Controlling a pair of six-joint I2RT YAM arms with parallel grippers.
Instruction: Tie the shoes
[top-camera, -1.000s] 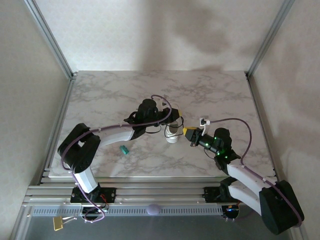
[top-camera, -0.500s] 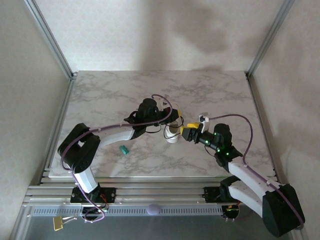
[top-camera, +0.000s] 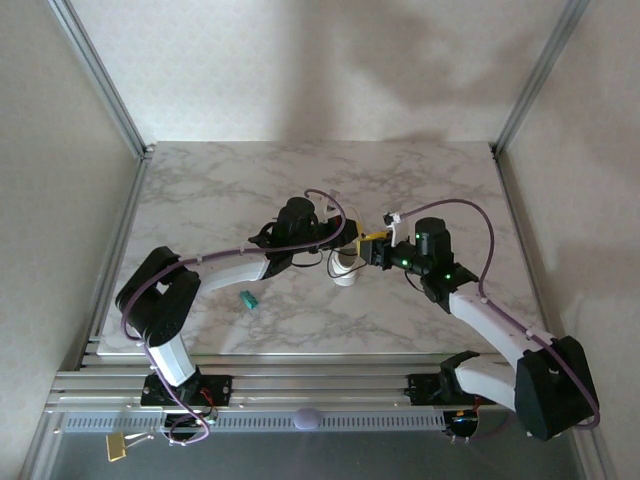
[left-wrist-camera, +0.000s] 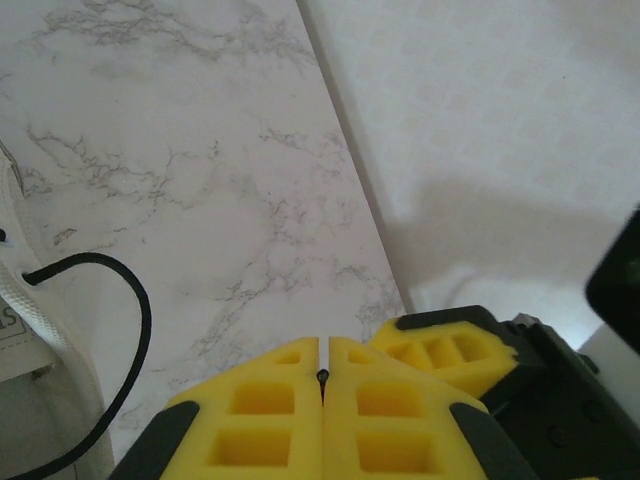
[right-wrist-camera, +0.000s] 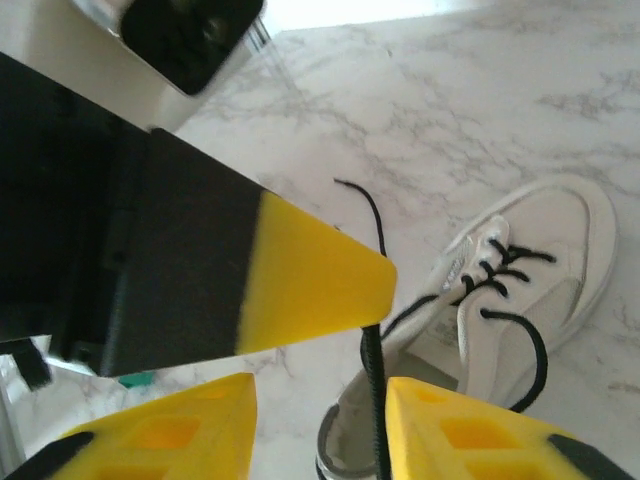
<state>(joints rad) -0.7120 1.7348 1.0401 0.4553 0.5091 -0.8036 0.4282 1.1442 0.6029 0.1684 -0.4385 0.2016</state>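
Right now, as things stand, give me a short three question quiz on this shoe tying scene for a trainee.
1. True or false: the left pincer is shut on a black lace.
2. The jaws of the right pincer are: A) clamped on the white sneaker; B) apart, with a lace strand between them; C) shut and empty.
3. What colour is the small object lying on the marble table, apart from the sneaker?
Key: 1 true; 2 B; 3 teal.
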